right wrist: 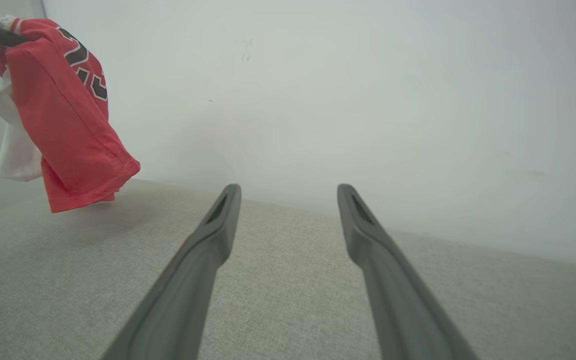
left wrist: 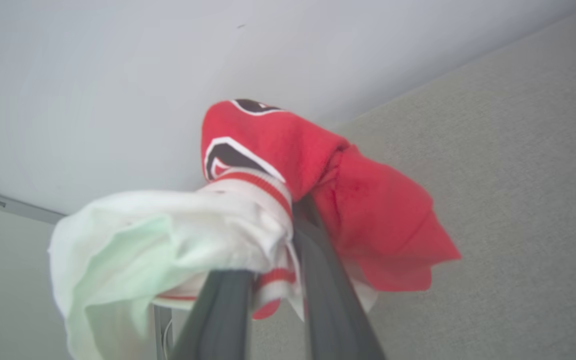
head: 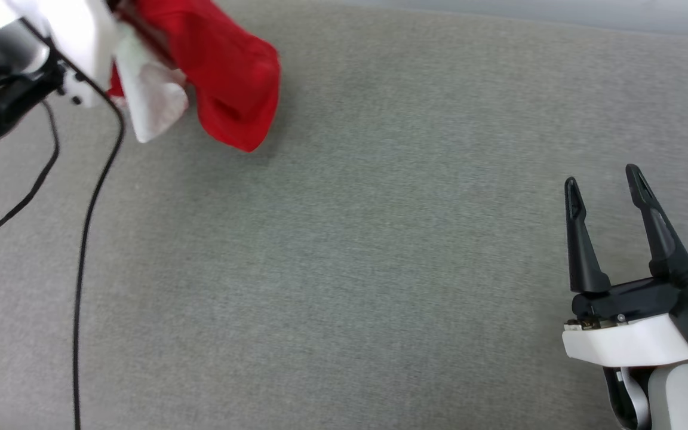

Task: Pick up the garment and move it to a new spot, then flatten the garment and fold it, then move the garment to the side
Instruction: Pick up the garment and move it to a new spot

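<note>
The garment [head: 224,71], a red jersey with white sleeves and black white-outlined lettering, hangs bunched in the air at the head view's top left, clear of the grey surface. My left gripper [left wrist: 273,250] is shut on the garment [left wrist: 288,165] at its striped trim, with cloth draped over both fingers. From the right wrist view the garment [right wrist: 68,115] dangles at the far left, its lower hem just above the surface. My right gripper [head: 601,191] stands open and empty at the lower right, and again my right gripper [right wrist: 288,192] shows both fingers spread above the cloth-covered surface.
A grey fabric-covered surface [head: 344,269] spans the head view. Black cables [head: 84,239] trail down from my left arm [head: 15,71] along the left side. A pale wall [right wrist: 368,100] rises behind the surface's far edge.
</note>
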`<state>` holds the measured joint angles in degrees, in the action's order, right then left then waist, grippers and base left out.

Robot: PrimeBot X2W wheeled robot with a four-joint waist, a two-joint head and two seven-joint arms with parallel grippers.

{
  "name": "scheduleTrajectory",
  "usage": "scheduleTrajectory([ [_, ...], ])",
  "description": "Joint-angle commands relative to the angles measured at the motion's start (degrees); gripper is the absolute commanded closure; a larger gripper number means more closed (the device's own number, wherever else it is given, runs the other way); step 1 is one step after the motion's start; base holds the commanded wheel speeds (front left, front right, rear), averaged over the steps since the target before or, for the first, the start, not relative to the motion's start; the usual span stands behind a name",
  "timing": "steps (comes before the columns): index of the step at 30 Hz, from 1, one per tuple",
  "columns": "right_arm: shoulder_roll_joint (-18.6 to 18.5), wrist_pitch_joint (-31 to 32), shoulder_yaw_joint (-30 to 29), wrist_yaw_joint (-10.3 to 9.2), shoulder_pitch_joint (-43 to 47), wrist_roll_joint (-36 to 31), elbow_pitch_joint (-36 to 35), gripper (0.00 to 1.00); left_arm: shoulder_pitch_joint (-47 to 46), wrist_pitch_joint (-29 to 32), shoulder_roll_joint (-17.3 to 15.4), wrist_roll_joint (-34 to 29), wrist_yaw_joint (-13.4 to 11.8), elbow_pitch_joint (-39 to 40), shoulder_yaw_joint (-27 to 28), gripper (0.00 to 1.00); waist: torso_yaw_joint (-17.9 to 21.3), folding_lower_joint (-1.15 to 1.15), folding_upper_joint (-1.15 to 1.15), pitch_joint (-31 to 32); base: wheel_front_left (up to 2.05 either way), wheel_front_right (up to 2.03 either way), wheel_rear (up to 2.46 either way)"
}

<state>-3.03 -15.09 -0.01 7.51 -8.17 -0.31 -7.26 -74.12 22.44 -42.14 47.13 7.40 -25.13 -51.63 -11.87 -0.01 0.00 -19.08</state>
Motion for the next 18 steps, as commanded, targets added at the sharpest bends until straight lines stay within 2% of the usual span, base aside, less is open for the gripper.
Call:
scheduleTrajectory([
  [1, 0.2, -0.1, -0.2, -0.04, 0.5, 0.8, 0.0, 0.00, -1.6, -0.2, 0.8, -0.1, 0.0, 1.3, -1.0, 1.00, 1.8, 0.01, 0.00, 0.8, 0.00, 0.00, 0.00],
  [8, 0.2, -0.1, -0.3, -0.04, -0.4, 4.3, 0.1, 0.00, -8.0, 0.7, 4.5, -0.5, 0.0, 6.6, -7.3, 1.00, 8.6, 0.01, 0.00, 1.1, 0.00, 0.00, 0.00],
  [18, 0.2, -0.1, -1.9, -0.04, -0.6, 6.7, -0.1, 0.00, -13.6, -3.2, 14.8, 1.3, 0.0, 8.9, -17.0, 1.00, 16.0, 0.01, 0.00, -0.1, 0.00, 0.00, 0.00],
])
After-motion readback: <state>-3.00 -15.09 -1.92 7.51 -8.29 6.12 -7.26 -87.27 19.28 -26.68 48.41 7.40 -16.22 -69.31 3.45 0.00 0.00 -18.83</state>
